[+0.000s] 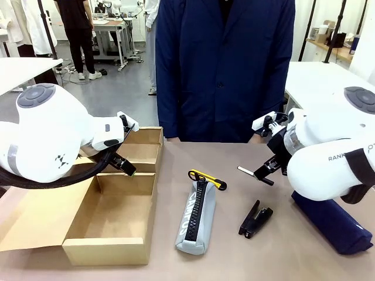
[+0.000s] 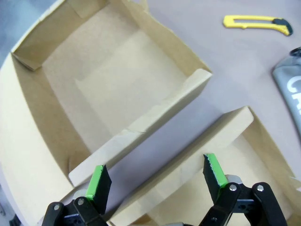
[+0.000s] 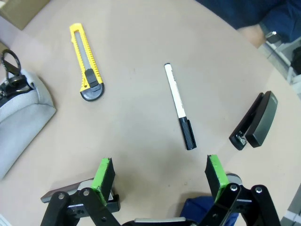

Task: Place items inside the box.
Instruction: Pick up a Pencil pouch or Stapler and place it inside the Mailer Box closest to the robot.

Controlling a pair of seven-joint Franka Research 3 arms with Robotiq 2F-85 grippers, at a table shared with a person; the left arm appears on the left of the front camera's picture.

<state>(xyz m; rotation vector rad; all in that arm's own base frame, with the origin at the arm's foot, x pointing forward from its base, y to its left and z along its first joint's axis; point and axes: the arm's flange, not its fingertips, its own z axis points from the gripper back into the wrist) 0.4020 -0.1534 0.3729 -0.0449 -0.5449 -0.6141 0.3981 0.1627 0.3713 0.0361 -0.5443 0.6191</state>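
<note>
Items are all out on the table (image 3: 141,37), none in the box (image 1: 111,240) yet. The right gripper (image 3: 160,172) has its fingers spread wide with nothing between them, and it hangs above the table to the right of the grey pencil pouch (image 3: 19,117). The pen (image 3: 178,106) lies just ahead of those fingers, well right of the pouch. It looks light, stiff and slim, and likely to roll, so a pinch across the middle of the barrel seems best. The clip-like tool (image 3: 254,121) lies farther from the pouch on that same side. The utility knife (image 3: 86,61) is flat and rigid and rests just beside the pouch's far end. The pouch is soft and would probably sag, so it is best gripped mid-length. The left gripper (image 2: 157,172), also spread and empty, hovers over the box, which sits just left of the pouch.
</note>
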